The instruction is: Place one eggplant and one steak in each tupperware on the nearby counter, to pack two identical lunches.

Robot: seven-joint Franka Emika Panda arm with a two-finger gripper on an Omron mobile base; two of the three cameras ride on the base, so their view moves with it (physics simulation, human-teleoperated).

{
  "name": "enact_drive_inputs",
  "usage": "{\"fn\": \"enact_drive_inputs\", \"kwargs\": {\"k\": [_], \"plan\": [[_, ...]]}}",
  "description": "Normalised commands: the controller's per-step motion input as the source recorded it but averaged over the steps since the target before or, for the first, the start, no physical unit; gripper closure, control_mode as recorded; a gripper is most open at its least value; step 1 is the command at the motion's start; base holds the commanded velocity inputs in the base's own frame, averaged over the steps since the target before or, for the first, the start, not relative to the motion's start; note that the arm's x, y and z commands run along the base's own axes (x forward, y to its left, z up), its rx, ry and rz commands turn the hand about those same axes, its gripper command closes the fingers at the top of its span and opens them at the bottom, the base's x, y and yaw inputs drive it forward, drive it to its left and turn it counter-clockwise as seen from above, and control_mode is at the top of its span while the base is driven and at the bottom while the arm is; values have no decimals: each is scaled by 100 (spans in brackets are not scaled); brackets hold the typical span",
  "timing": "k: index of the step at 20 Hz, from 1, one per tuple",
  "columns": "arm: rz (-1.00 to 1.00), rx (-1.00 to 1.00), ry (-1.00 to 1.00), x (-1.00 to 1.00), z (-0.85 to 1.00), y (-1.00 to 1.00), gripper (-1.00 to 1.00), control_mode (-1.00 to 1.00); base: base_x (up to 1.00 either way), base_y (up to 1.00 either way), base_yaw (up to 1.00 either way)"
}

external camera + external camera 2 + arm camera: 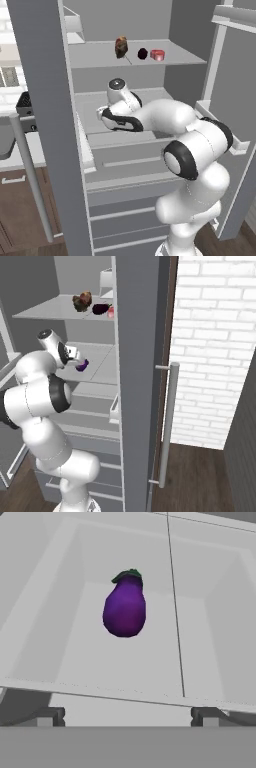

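Note:
A glossy bright purple eggplant (125,607) with a green cap lies on the fridge's middle shelf (102,363), straight ahead of my gripper (127,717). The fingertips (47,716) stand wide apart with nothing between them, a little short of it. From the right base view, the gripper (78,358) hovers just beside this eggplant (83,364). On the upper shelf (100,57) sit a lumpy brown steak (121,47), a near-black eggplant (142,53) and a pink-red steak (158,55). The tupperware is out of view.
One open fridge door rises close on the left and the other hangs on the right. Drawers (125,165) lie below the middle shelf. A door edge (140,381) with a long handle (169,421) stands before a white brick wall (215,346).

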Motion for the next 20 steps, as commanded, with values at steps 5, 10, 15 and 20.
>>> {"fn": "enact_drive_inputs", "kwargs": {"k": [5, 10, 15, 20], "plan": [[0, -1, 0, 30, -17, 2, -100, -100, 0, 0, 0], [0, -2, 0, 31, -12, 3, -100, -100, 0, 0, 0], [0, -4, 0, 31, -16, 1, -100, -100, 0, 0, 0], [0, -1, 0, 25, -4, 7, -100, -100, 0, 0, 0]]}}
